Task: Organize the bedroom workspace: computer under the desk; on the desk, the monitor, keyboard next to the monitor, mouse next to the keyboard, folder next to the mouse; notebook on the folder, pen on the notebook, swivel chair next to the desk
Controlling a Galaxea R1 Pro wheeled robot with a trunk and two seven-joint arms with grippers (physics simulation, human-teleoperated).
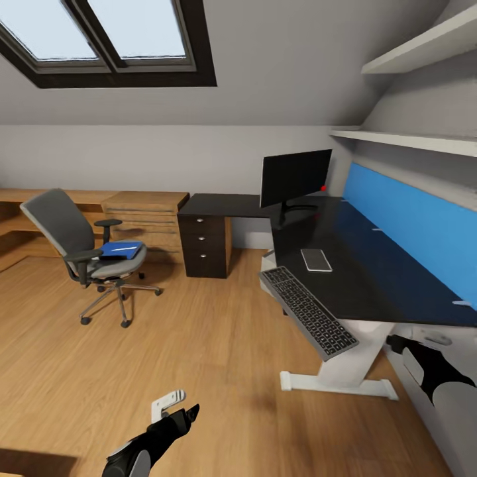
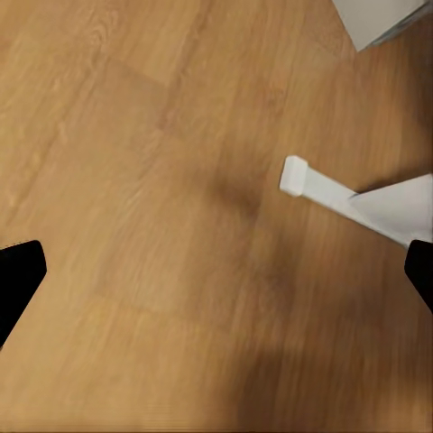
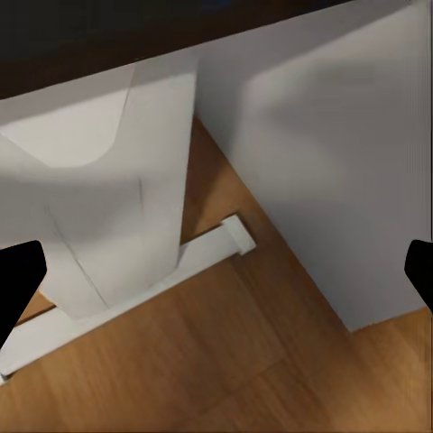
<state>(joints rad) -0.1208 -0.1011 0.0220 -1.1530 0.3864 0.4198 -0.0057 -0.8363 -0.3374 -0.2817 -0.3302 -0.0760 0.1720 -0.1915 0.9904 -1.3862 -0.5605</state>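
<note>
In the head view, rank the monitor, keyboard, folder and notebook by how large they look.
1. keyboard, nearest the camera, which inflates it
2. monitor, close behind; the order is unsure
3. folder
4. notebook, slightly smaller than the folder

The glossy black desk carries the monitor, notebook and an overhanging, tilted keyboard.
</note>
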